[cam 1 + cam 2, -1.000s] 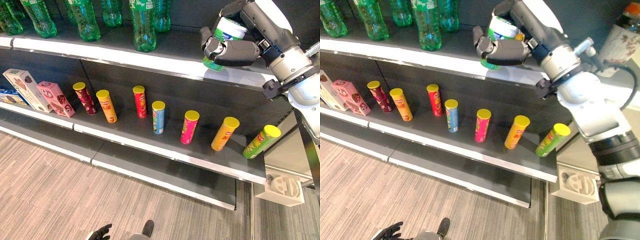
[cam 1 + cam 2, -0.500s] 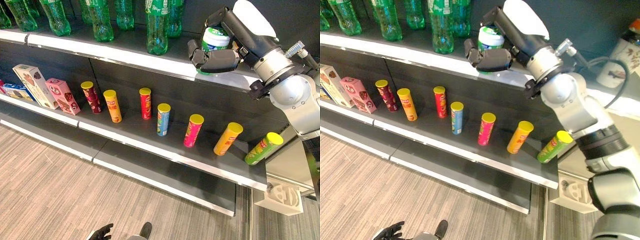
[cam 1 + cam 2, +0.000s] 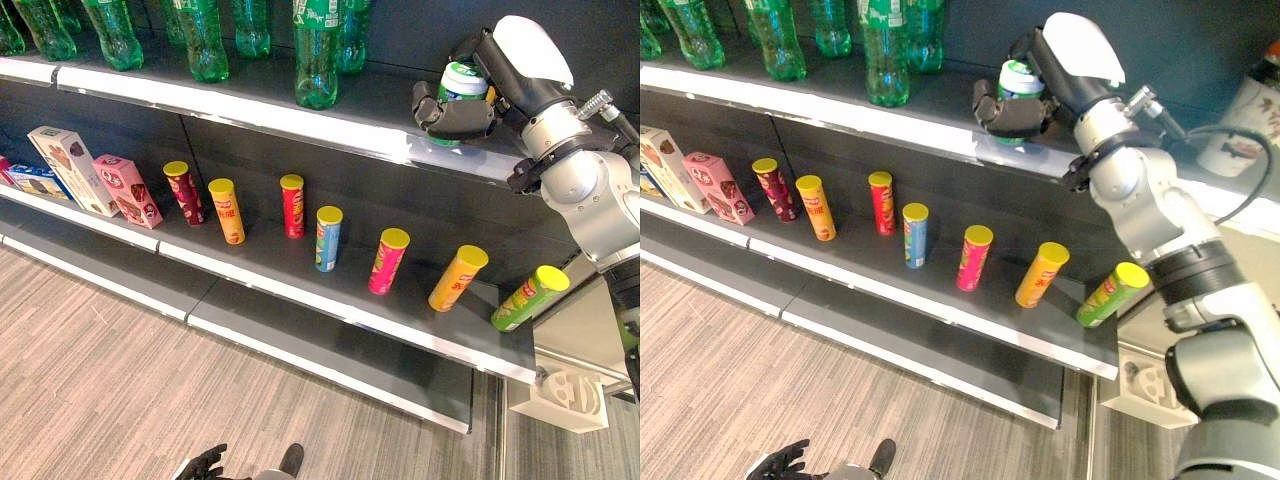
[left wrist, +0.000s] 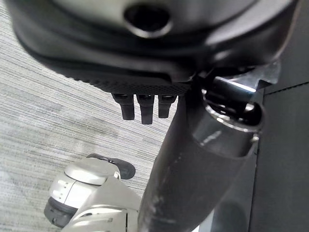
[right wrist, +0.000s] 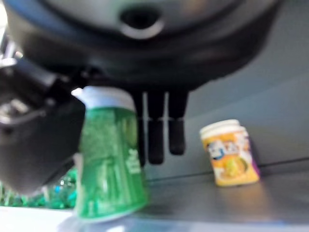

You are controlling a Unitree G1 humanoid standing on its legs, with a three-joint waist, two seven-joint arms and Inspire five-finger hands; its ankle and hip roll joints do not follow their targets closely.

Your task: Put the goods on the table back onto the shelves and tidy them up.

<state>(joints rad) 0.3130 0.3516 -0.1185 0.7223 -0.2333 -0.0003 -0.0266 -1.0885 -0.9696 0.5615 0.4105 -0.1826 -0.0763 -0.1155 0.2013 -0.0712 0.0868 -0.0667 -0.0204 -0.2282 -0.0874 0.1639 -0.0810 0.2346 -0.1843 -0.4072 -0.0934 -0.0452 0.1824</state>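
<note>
Green jar [image 5: 110, 154] in right hand [image 3: 455, 112]

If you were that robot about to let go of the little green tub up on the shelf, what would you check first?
1. Right hand curled round the green white-lidded plastic tub: ok.
2. Tub over the dark upper shelf: ok.
3. Tub base flat on the shelf: not ok, it looks tilted.
4. Clear of the yellow tub beside it: ok.
5. Clear of the green bottles: ok.
6. Left hand idle, holding nothing: ok.
</note>
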